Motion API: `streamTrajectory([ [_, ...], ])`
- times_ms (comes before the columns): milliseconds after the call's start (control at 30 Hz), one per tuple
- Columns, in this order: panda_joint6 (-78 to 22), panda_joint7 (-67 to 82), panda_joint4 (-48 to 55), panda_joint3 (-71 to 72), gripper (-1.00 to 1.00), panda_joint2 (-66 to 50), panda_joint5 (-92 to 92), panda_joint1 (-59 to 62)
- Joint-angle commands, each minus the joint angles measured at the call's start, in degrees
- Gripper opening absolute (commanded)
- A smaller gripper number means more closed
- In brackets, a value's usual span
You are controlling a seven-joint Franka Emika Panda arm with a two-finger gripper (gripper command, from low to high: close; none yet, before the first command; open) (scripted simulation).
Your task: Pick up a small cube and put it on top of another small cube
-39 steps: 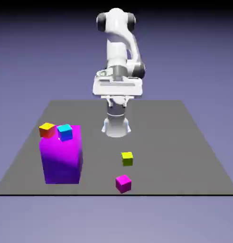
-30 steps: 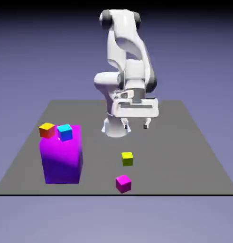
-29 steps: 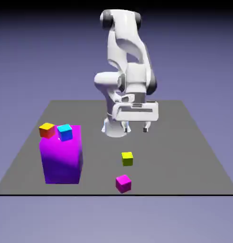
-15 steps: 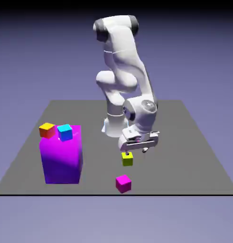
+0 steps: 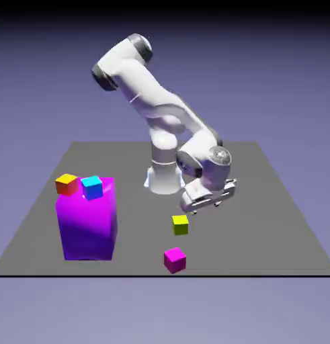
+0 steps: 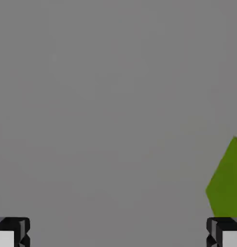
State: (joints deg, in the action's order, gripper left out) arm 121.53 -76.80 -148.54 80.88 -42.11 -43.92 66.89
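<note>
Small magenta cube [image 5: 175, 260] nearest; small yellow-green cube [image 5: 180, 225] beyond it on grey tabletop [image 5: 137, 228]. Claw [image 5: 205, 209] spread wide, empty. Hand view alone shows the yellow-green cube cut by its right edge, magenta cube absent.

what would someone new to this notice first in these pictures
Probably the big purple block on the exterior view's left, with an orange cube and a blue cube on top. Next, the white arm bending down toward the exterior view's right, its open gripper near the small yellow-green cube. The small magenta cube sits near the table's front edge.
</note>
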Motion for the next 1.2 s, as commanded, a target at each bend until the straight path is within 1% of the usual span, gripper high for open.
streamTrajectory([
  [0, -0.16, -1.31, -0.19, -0.1, 0.0, -0.12, -1.31, 2.08],
  [167, -0.58, -7.6, -1.22, -1.18, 0.0, -0.22, -7.52, 11.96],
  [200, -0.58, -7.6, -1.22, -1.18, 0.0, -0.22, -7.52, 11.96],
  [467, 5.05, -13.82, -0.72, -16.48, 0.0, -5.29, -19.8, 2.54],
  [500, 5.05, -13.82, -0.72, -16.48, -1.0, -5.29, -19.8, 2.54],
  [533, 5.05, -13.82, -0.72, -16.48, -1.0, -5.29, -19.8, 2.54],
  [767, -0.3, -7.91, -1.2, -1.96, -1.0, -0.47, -8.14, 11.49],
  [800, -0.7, -7.74, -0.61, -1.11, -1.0, -0.04, -7.06, 10.66],
  [1167, -1.04, -27.18, 8.09, -22.64, -1.0, 18.91, 18.31, -8.44],
])
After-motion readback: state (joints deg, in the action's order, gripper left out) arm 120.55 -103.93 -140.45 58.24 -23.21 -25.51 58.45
